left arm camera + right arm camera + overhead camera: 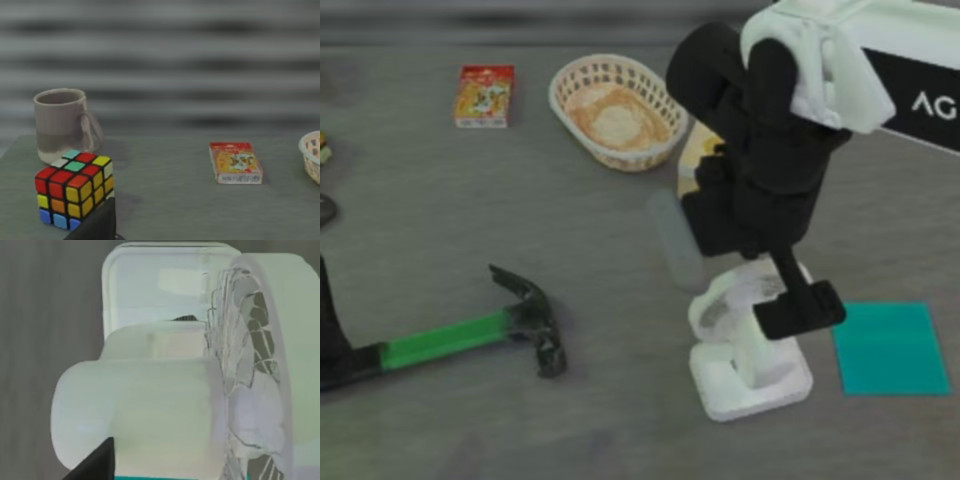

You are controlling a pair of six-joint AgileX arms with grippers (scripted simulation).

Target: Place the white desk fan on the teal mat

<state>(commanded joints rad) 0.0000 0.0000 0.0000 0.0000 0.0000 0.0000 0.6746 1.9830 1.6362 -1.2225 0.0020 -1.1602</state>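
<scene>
**Hovering over the fan, mat just to its right**

Starting at the far left, my left arm (332, 345) sits parked at the table's left edge, its gripper out of the top view; its wrist camera looks across a grey ceramic mug (62, 125) and a multicoloured puzzle cube (74, 189). Next comes a claw hammer with a green and black handle (470, 335) lying on the near-left of the table. Farther back sits a small red card box (484, 95), then a cream wicker basket (616, 110).

On to the action: my right arm reaches in from the far right, and the right gripper (790, 300) is down on the small all-white plastic desk fan (750, 350), black fingers over the motor housing. I cannot tell whether they are spread or pinching. The right wrist camera is filled by the fan's housing and grilled head. The fan's rounded square base rests on the grey table, near centre-right. Just beside it to the right lies the thin flat teal mat (891, 347), apart from the base.
</scene>
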